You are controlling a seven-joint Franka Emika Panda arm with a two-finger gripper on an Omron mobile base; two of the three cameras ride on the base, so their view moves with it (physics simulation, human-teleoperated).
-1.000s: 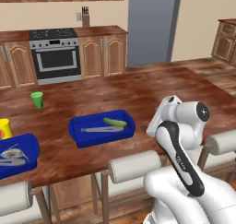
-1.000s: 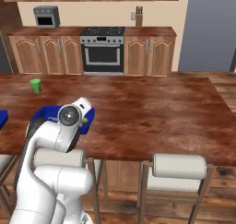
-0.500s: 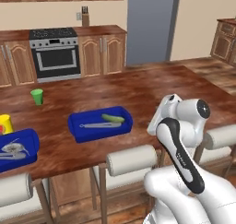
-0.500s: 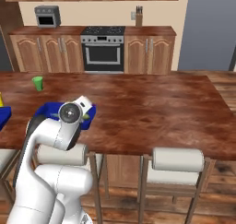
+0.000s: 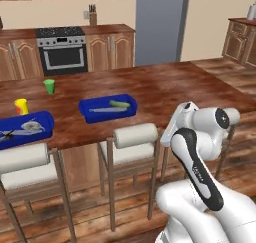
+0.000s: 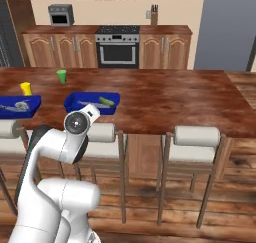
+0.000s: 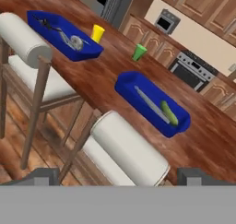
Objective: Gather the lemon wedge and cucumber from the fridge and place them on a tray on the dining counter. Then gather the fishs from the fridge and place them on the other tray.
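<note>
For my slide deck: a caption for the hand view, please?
Two blue trays on the wooden counter; the nearer holds a cucumber.

Two blue trays sit on the dining counter (image 5: 165, 89): one tray (image 5: 107, 108) near the centre of the left base view, the other tray (image 5: 24, 129) at its left edge. The central tray holds one green cucumber (image 5: 119, 104) and one long pale piece too thin to identify; the left tray holds a small grey heap whose pieces cannot be counted. Two cups stand on the counter, one green cup (image 5: 49, 86) and one yellow cup (image 5: 21, 106). The right base view shows three stools: stool (image 6: 196, 139), stool (image 6: 101, 133) and stool (image 6: 9, 130). One oven (image 5: 62, 51), one microwave (image 6: 59, 14), one knife block (image 5: 92, 18).
</note>
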